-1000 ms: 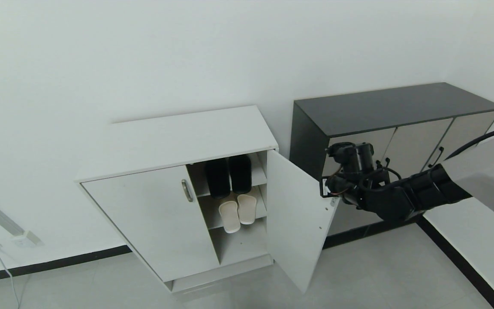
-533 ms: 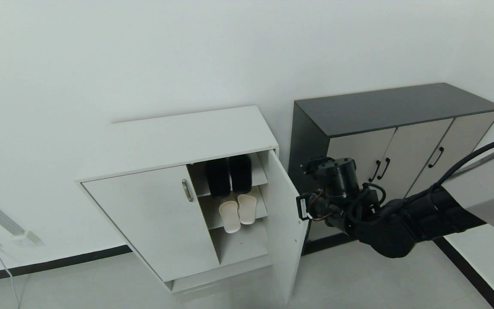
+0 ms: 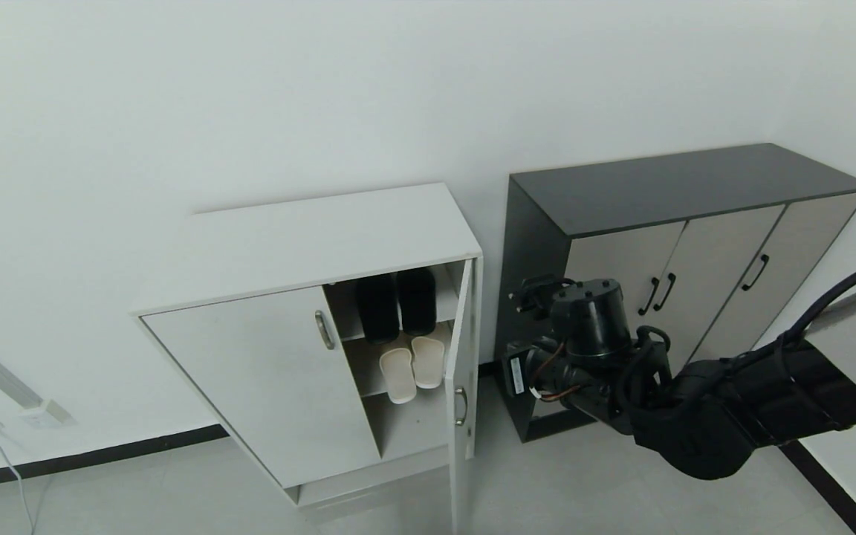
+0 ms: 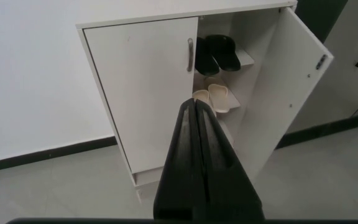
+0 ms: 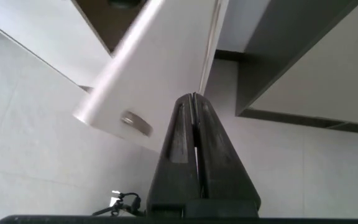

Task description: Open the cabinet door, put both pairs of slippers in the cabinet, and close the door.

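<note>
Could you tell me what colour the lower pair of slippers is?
Cream-white slippers, best seen in the head view.

Tapered black right tool [image 5: 195,98], black arm [image 3: 703,423], looped cables [image 3: 647,334].

The door [image 3: 462,357] is swinging shut. Wide open a second ago, it is now standing edge-on to the head camera, and its handle [image 3: 461,406] is coming into sight on the outer face. The right arm [image 3: 695,423] is travelling with it, sweeping leftward. This is uncovering the doors of the dark cabinet [image 3: 681,186]. The right gripper [image 5: 195,102] is following close behind the door's outer face.
</note>
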